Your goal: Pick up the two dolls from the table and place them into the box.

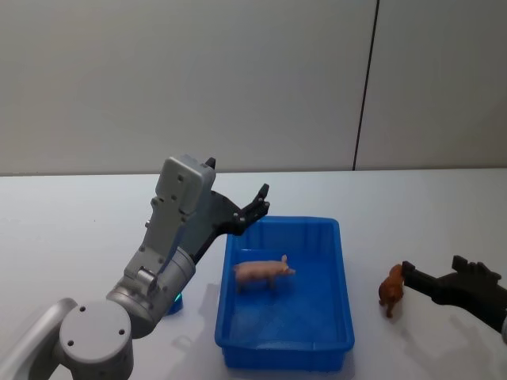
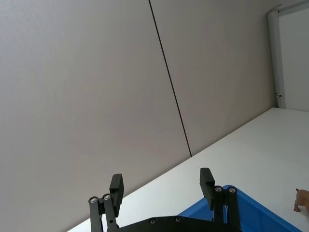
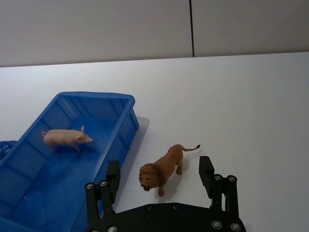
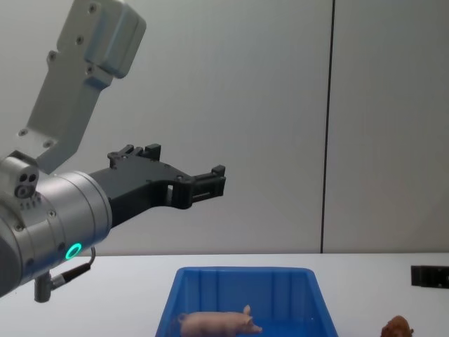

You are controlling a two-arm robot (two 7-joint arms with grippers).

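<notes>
Grey panelled wall behind, white table [image 1: 71,229]. Pink pig [image 1: 263,273] stands upright inside the blue box [image 1: 283,349], near its middle. Reddish-brown figure [image 1: 390,290] stands on the table just right of the box. Right gripper [image 3: 160,167] sits low at the figure, jaws spread wide but not yet around it, nothing grasped. Left gripper [image 2: 161,179] is raised over the box's far left corner, jaws apart, empty.
</notes>
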